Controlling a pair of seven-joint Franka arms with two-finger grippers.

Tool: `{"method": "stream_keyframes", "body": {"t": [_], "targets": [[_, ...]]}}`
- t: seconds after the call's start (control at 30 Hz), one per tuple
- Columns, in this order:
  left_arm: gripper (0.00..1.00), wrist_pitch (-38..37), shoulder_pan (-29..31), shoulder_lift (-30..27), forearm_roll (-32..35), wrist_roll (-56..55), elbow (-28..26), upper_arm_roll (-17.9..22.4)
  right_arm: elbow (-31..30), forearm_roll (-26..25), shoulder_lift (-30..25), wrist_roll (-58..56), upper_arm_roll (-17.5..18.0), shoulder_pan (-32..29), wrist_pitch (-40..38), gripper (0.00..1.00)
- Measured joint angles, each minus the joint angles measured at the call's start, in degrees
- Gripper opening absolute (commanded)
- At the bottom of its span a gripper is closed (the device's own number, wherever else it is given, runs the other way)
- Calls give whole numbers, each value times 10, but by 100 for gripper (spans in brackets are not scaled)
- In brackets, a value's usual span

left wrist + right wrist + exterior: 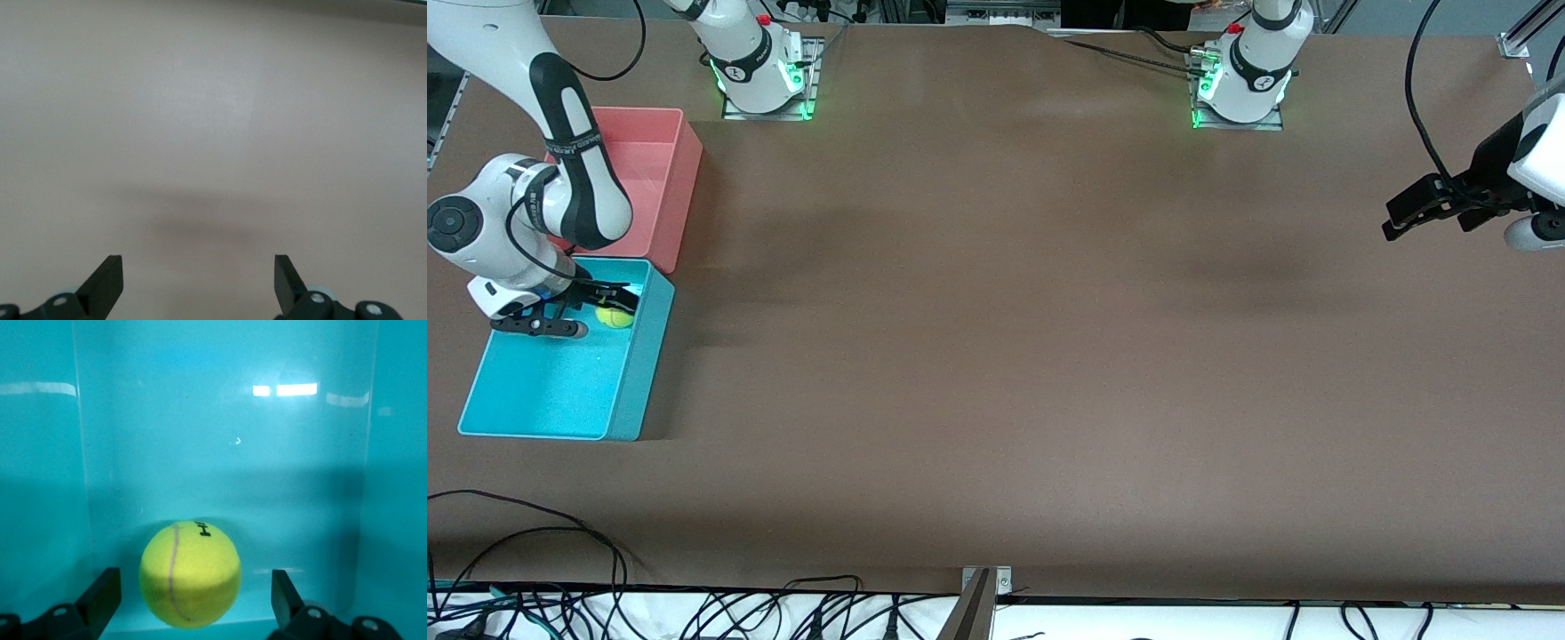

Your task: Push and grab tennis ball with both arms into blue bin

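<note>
Release step in hand, by the look of it. Right gripper (596, 307) down inside the blue bin (633, 382) at the left edge of the front view, just below the pink bin (680, 191). Jaws apart in the right wrist view, one finger on each side of the tennis ball (190, 574) with a clear gap to each, so not clamped on it. Ball low in that frame, close to the cyan floor and walls; resting or just dropped, impossible to tell. In the front view, tennis ball (615, 316) inside the bin's upper part, close to the wall shared with the pink bin.

Left gripper (1421, 212) waited at the right edge of the front view, over bare bench (1014, 338), jaws wide apart with nothing between them; only bench surface in the left wrist view.

Task judged as good as done. Next move called for: lift the right gripper straight up out of the bin, jaws kept apart, without nudging the ball or catching the rim.
</note>
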Motion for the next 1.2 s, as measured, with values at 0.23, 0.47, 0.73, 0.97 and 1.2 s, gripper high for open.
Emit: {"method": "stream_keyframes", "body": {"t": [0.23, 0.47, 0.73, 0.97, 1.2], "targets": [[100, 5, -4, 13, 0, 0, 12, 2, 50, 0, -18, 0, -3, 0, -104, 100], [100, 5, -5, 20, 0, 0, 14, 1, 159, 0, -34, 0, -6, 0, -266, 100], [100, 4, -8, 23, 0, 0, 14, -5, 235, 9, -35, 1, -4, 5, -372, 100], [100, 4, -12, 27, 0, 0, 14, -6, 329, 32, -37, 67, -1, 27, -478, 100], [100, -7, -12, 27, 4, 0, 14, -12, 377, 33, -42, 117, 1, 62, -537, 100]]}}
